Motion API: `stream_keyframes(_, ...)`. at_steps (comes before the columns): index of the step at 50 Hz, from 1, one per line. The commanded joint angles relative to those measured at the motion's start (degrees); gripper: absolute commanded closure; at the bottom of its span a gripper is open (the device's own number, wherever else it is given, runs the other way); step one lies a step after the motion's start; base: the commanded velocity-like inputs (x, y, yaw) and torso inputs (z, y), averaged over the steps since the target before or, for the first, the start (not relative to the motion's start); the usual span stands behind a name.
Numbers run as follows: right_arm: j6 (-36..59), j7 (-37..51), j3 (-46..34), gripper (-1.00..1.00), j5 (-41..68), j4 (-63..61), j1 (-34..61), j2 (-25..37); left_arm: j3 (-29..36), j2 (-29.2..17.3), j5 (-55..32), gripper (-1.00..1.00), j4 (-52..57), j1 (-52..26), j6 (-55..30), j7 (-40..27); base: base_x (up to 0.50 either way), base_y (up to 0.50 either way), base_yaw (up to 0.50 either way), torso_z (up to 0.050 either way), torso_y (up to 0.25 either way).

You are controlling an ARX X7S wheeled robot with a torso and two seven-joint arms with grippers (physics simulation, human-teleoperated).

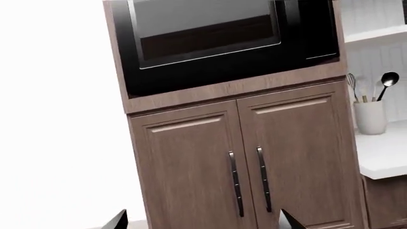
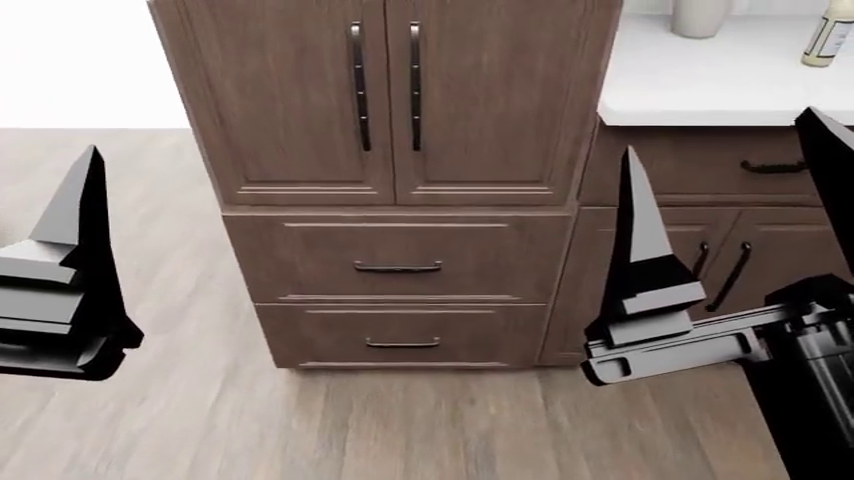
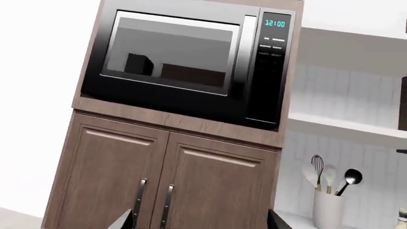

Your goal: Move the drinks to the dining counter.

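One of the drinks, a tall cream bottle [image 2: 830, 34] with a white label, stands on the white-topped cabinet [image 2: 721, 85] at the far right of the head view, cut by the frame edge. No other drinks show, and the dining counter is out of view. My left gripper [image 1: 203, 223] is open and holds nothing; one of its dark fingers [image 2: 78, 230] rises at the left of the head view. My right gripper [image 2: 734, 210] is open too, empty, low in front of the cabinet drawers and well short of the bottle. Both wrist cameras face the tall wooden cabinet.
A tall brown cabinet [image 2: 387, 110] with two black-handled doors and two drawers stands straight ahead, with a black microwave [image 3: 184, 62] in its upper niche. A white utensil holder [image 1: 370, 117] sits on the white top beside it. Wood floor [image 2: 400, 430] lies below.
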Motion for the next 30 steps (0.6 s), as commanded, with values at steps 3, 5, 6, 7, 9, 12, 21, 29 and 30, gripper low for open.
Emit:
stream_keyframes(3,0.0,-0.2,0.6,-1.00,1.1,0.0,0.0,-0.2,-0.2,0.4,-0.7,-1.00,-0.1,-0.4,-0.6,-0.5,0.35,-0.50,0.00,0.000,0.000)
stream_keyframes(5,-0.1,0.0,0.2,-1.00,0.8,0.0,0.0,-0.4,-0.5,0.6,-0.7,-1.00,-0.1,-0.1,-0.8,-0.6,0.33,-0.50,0.00,0.000,0.000)
stream_keyframes(6,-0.3,0.1,0.0,-1.00,0.6,0.0,0.0,-0.4,-0.5,0.8,-0.7,-1.00,-0.1,0.1,-1.0,-0.6,0.32,-0.50,0.00,0.000,0.000)
stream_keyframes(7,-0.2,0.3,-0.1,-1.00,0.5,0.0,0.0,-0.5,-0.5,0.9,-0.6,-1.00,-0.1,0.2,-1.1,-0.6,0.32,-0.50,0.00,0.000,0.010)
stream_keyframes(9,-0.2,0.1,0.1,-1.00,0.7,0.0,0.0,-0.3,-0.4,0.8,-0.8,-1.00,-0.1,0.0,-1.0,-0.7,0.32,-0.50,0.00,0.000,0.000)
stream_keyframes(12,-0.4,0.4,-0.2,-1.00,0.5,0.0,0.0,-0.7,-0.7,1.0,-1.0,-1.00,0.0,0.2,-1.2,-0.8,0.32,-0.50,0.00,0.000,0.000)
stream_keyframes(21,-1.4,1.5,-1.8,-1.00,-0.5,0.0,0.0,-1.8,-1.0,2.2,-0.5,-1.00,-0.2,0.9,-2.2,-0.8,0.32,-0.50,0.00,0.000,0.001)
stream_keyframes(29,-1.3,1.1,-1.7,-1.00,0.1,0.0,0.0,-1.7,-1.5,2.8,-0.3,-1.00,-0.4,1.5,-2.9,-0.6,0.32,-0.50,0.00,0.000,0.001)
stream_keyframes(30,-1.2,0.8,-1.4,-1.00,0.5,0.0,0.0,-1.5,-1.6,2.7,-0.4,-1.00,-0.4,1.4,-2.8,-0.7,0.32,-0.50,0.00,0.000,0.000)
